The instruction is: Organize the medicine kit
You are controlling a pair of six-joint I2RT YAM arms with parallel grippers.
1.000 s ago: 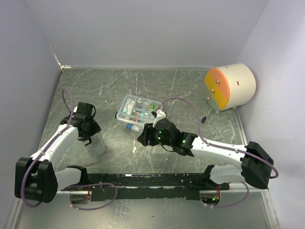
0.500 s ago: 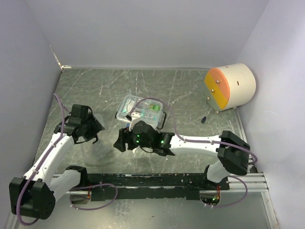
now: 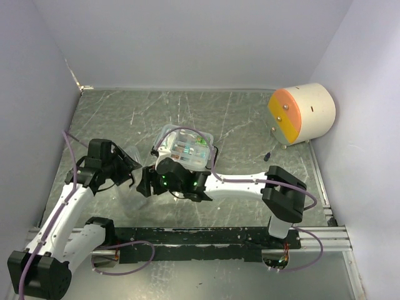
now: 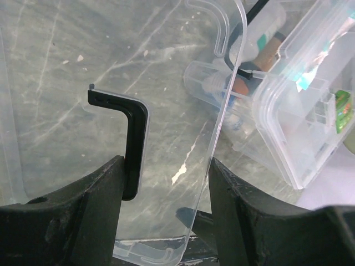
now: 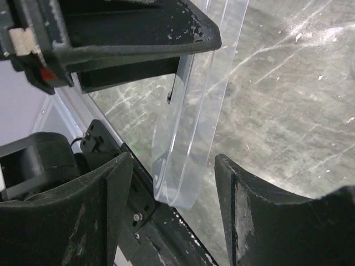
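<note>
left pincer (image 4: 166,162): clamped on the clear lid (image 4: 72,111), whose black handle (image 4: 136,144) sits against one finger
right pincer (image 5: 172,160): jaws apart, straddling the lid's free edge, touching neither face
medicine kit box (image 3: 184,147): lidless, mid-tabletop (image 3: 250,119), just beyond the right wrist
lid position: on edge, off the tabletop, just left of the box
key relation: the lid's long side runs from the left pincer into the right pincer's gap, with the right arm nearer the box
likely step: handover
</note>
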